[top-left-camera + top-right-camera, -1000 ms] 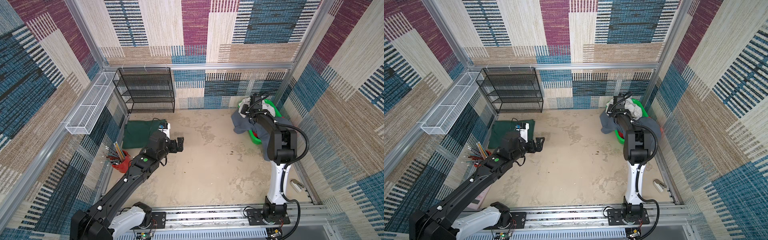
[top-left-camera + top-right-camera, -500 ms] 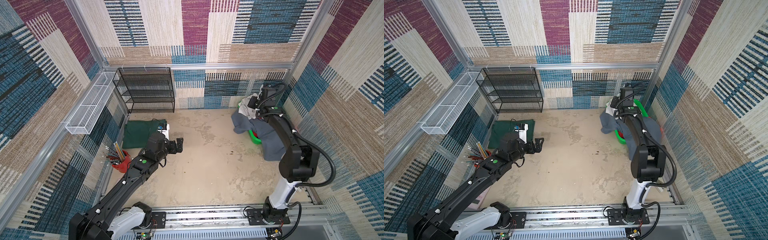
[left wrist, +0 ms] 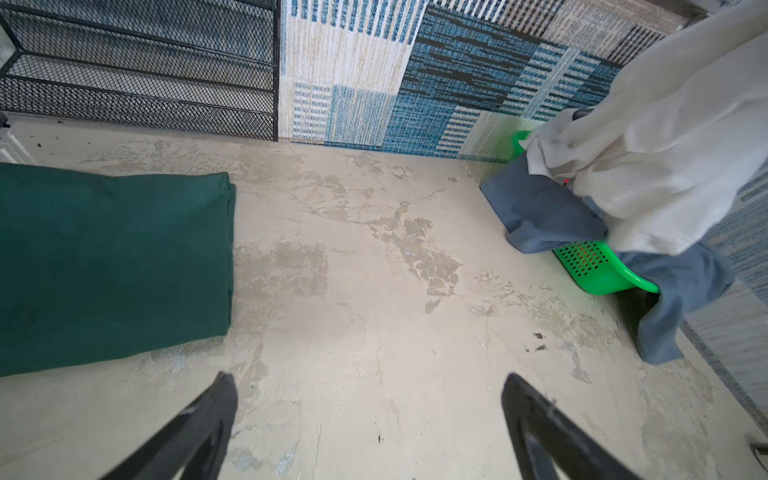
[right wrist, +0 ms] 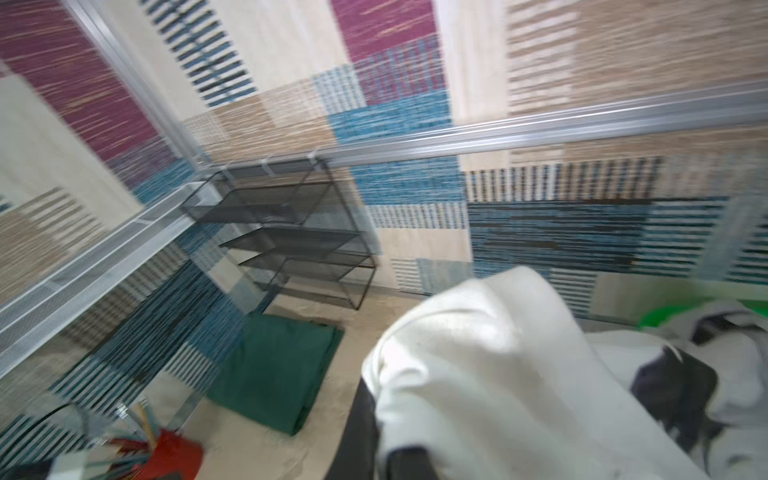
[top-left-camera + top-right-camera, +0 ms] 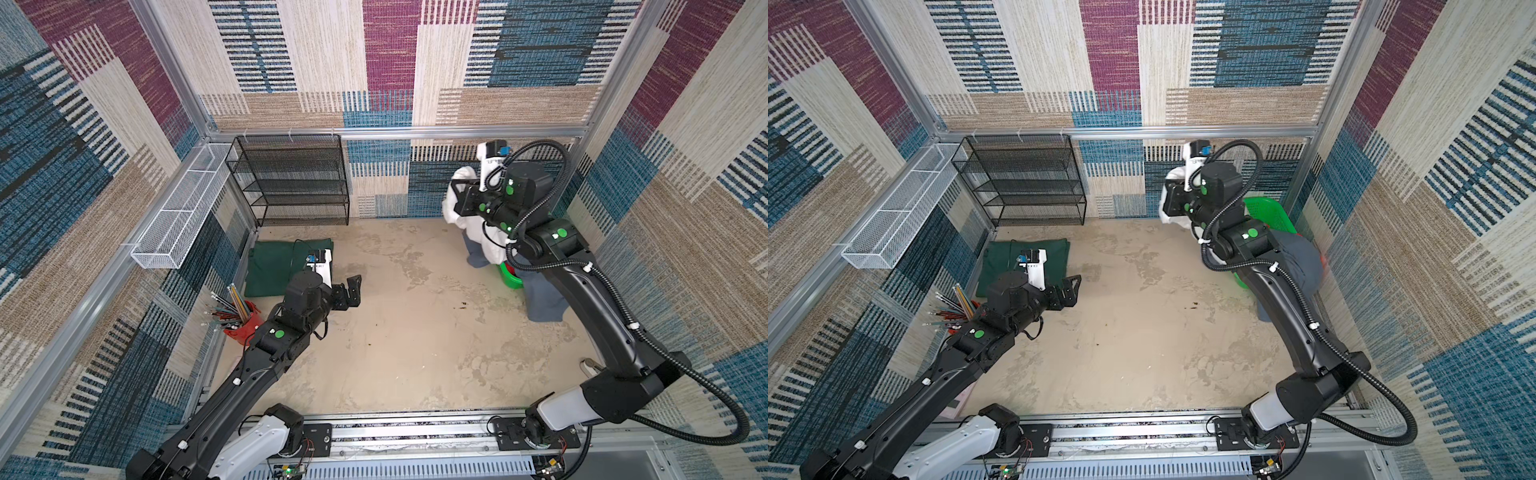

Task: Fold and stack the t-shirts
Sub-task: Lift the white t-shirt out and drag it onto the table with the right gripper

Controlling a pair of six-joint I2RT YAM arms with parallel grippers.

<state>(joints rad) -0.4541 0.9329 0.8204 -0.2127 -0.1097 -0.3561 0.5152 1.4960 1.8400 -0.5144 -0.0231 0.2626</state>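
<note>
While the white tee hangs bunched from the right jaws, which are closed tight on a fold of it, both top views place it raised to the left of the green basket in the far right corner. Its long axis drops roughly straight down from the grip, and the bare middle of the tabletop lies to the left arm's side of it. The right arm is stretched far forward with its wrist raised. The left arm is bent low, its jaws spread wide and empty just beside the folded dark green tee, so the right arm is by far the nearer to the white tee. The grey tee is draped over the basket's near rim and down onto the tabletop. From the left wrist view, the two wide-set fingers frame bare tabletop; the dark green tee lies flat to one side, and the white tee hangs well apart from them, its lower end down at the grey tee. The right wrist view is blurred, yet white cloth fills the space at the jaws and hides the fingertips. The next move likely calls for carrying the tee toward the bare middle, where the left jaws could take a second edge.
</note>
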